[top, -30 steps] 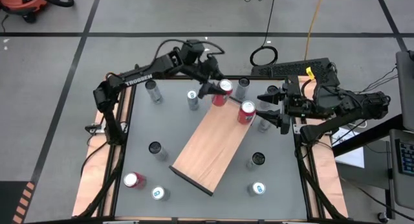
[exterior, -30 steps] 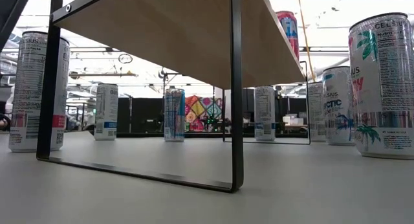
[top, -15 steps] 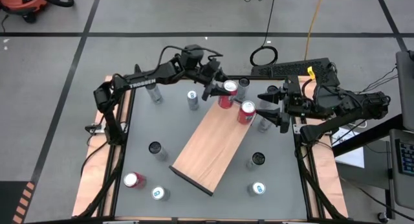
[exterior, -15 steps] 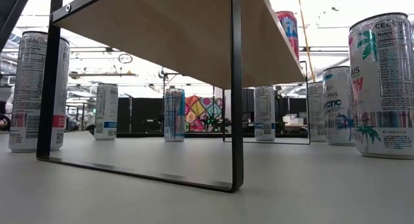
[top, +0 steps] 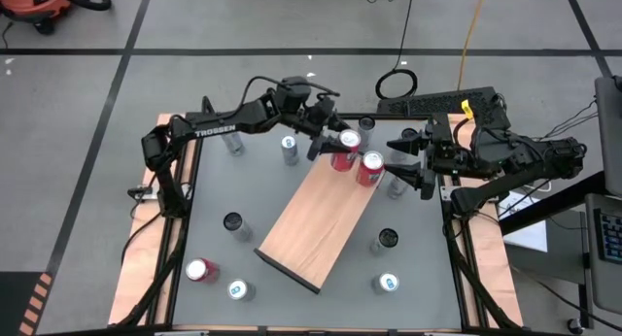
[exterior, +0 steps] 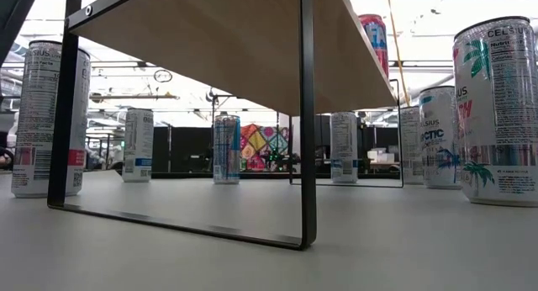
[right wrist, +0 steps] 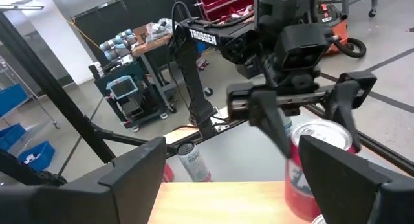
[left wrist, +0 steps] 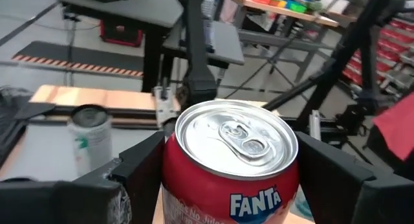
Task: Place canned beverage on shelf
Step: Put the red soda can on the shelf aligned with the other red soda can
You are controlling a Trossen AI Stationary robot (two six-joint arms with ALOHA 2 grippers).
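Holding: our left jaws [top: 330, 140] are grasping a red Fanta can [top: 342, 150], one finger on each side of it, as the left wrist view shows.
Place of the can: it is upright at the far end of the shelf [top: 316, 218], just beside a second red can [top: 370, 168] that already stands on the board.
Key relation: the can's long axis is vertical and the shelf top lies directly under it; we judge that the next move is mostly straight down and then a release.
Contact: from above we cannot tell if the can's bottom already touches the wood or is a little over it.
Nearer arm: the left arm reaches in from the far left side and is the one at work.
Right jaws [top: 416, 162]: released and holding nothing, waiting just beside the second red can at the right edge of the shelf.
Risk: we think the two red cans are close, so a sideways drift could knock the standing one.
Hidden: in the low view the shelf top is seen only from below, and only part of one red can [exterior: 375, 40] shows above its edge.
Other cans: several stand on the grey bench [top: 219, 258] around the shelf.
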